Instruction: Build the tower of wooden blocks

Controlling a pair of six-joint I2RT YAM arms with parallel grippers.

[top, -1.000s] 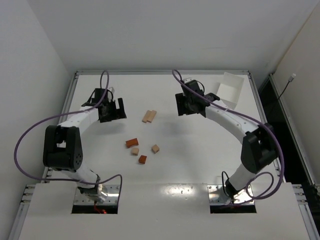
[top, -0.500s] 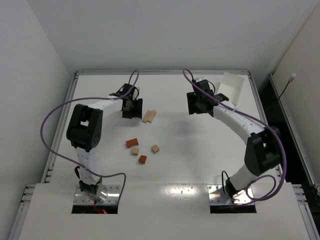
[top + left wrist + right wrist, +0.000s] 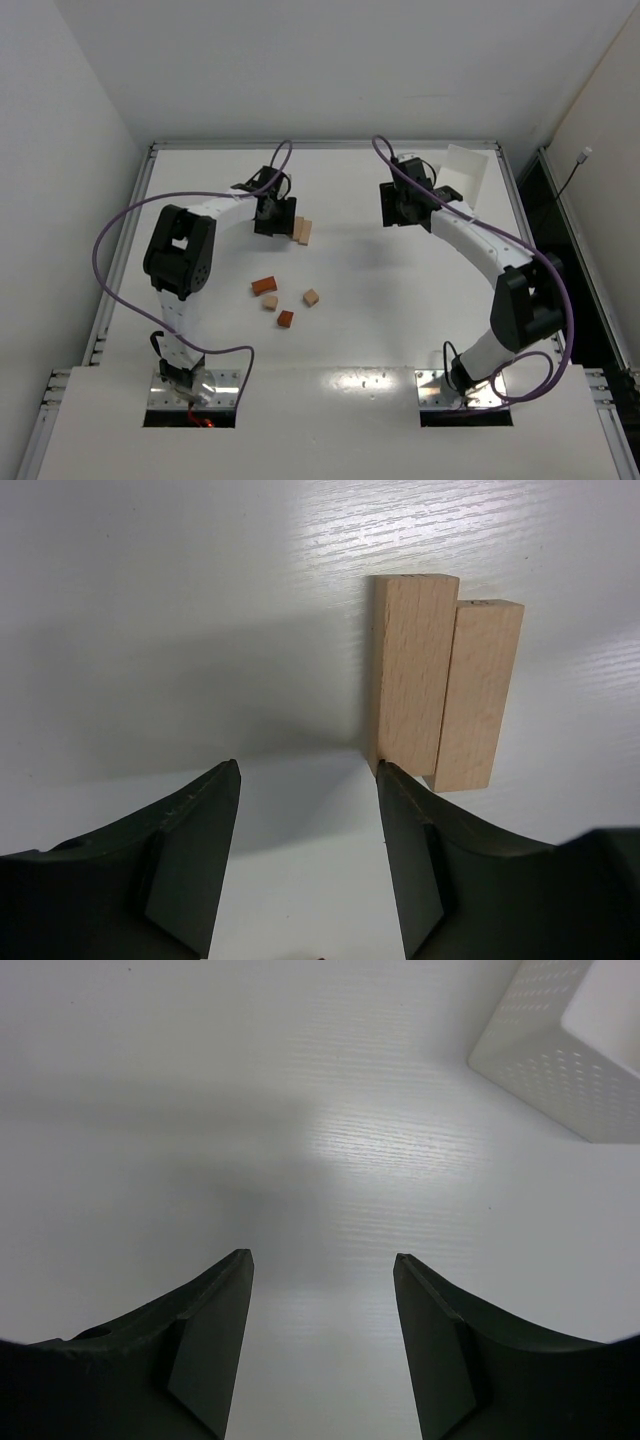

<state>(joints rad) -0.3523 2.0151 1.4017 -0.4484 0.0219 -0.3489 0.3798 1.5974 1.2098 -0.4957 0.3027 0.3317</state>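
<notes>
**Step in hand:** first pick. No tower stands yet.

**Left end effector** [image 3: 305, 780]: jaws apart, holding nothing, low over the tabletop [image 3: 400, 300]. One finger is just beside the near end of the pale bars [image 3: 445, 680]; whether it touches cannot be told.

**Pale bars:** two, flat, side by side and touching, toward the far edge at mid-width.

**Next move (judgement):** back off to the left of the bars and open wider.

**Other wood blocks** [image 3: 264, 285]: four, loose, mid-tabletop, each apart from the others.

**Right end effector** [image 3: 320, 1260]: jaws apart, empty, near the white box [image 3: 570, 1050] at the far right corner.

**Room:** open surface around the blocks.
</notes>
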